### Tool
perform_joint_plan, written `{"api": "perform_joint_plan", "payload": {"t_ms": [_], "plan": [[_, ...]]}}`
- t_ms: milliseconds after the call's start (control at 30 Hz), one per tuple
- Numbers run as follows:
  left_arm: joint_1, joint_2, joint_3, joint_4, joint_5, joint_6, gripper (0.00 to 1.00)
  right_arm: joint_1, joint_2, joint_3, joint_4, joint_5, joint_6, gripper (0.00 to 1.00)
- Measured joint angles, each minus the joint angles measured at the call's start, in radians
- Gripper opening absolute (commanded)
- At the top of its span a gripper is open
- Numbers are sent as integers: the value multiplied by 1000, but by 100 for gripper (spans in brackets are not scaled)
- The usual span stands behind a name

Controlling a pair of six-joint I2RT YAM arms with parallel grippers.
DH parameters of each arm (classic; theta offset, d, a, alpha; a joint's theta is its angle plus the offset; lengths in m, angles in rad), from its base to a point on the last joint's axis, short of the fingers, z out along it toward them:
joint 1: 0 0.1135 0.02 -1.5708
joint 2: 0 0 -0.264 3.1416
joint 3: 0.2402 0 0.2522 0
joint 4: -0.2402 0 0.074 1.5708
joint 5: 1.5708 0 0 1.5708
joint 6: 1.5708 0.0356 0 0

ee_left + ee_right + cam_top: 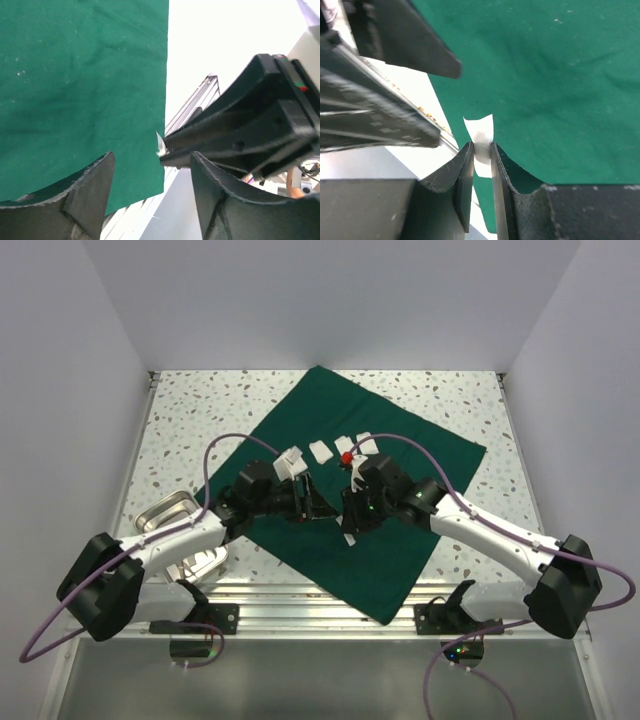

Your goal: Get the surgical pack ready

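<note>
The arms (490, 530) hide part of the surgical pack (310, 405), whose white bits (322, 450) are unidentifiably small.

Top view: bright, even, diffuse light from overhead; I note only faint soft shadows on the green drape (400, 540) and a mild glint on the steel tray (166, 510). Left wrist view: background beyond the drape blows out white; left gripper's fingers (85, 200) dark, soft-edged. Right wrist view: right gripper's fingers (452, 190) blurred up close, white strip (480, 132) nearly overexposed, drape in focus.

Speckled terrazzo tabletop (180, 410), plain white walls (330, 300) on three sides, even light
</note>
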Motion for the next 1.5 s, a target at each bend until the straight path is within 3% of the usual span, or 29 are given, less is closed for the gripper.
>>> {"api": "perform_joint_plan", "payload": {"t_ms": [533, 800, 833, 967, 1033, 1167, 1367, 1500], "plan": [[-50, 105, 13, 35, 19, -59, 41, 9, -5, 0, 15, -43, -20, 23], [-56, 118, 22, 45, 34, -87, 6, 15, -2, 0, 18, -47, -28, 25], [-56, 118, 22, 45, 34, -92, 1, 15, -2, 0, 18, -48, -30, 27], [-56, 118, 29, 24, 26, -94, 0, 18, 8, 5, 19, -39, -40, 47], [-56, 117, 55, -44, -5, -85, 0, 19, 23, 19, 6, -16, -45, 54], [-51, 108, 163, -312, -149, -33, 0, 19, 48, 58, -37, 66, -52, 58], [-21, 106, 409, -867, -584, 8, 0, 19, 49, 66, -79, 144, -58, 60], [48, 109, 479, -1182, -836, -15, 0, 19, 49, 64, -81, 132, -68, 60]]}}
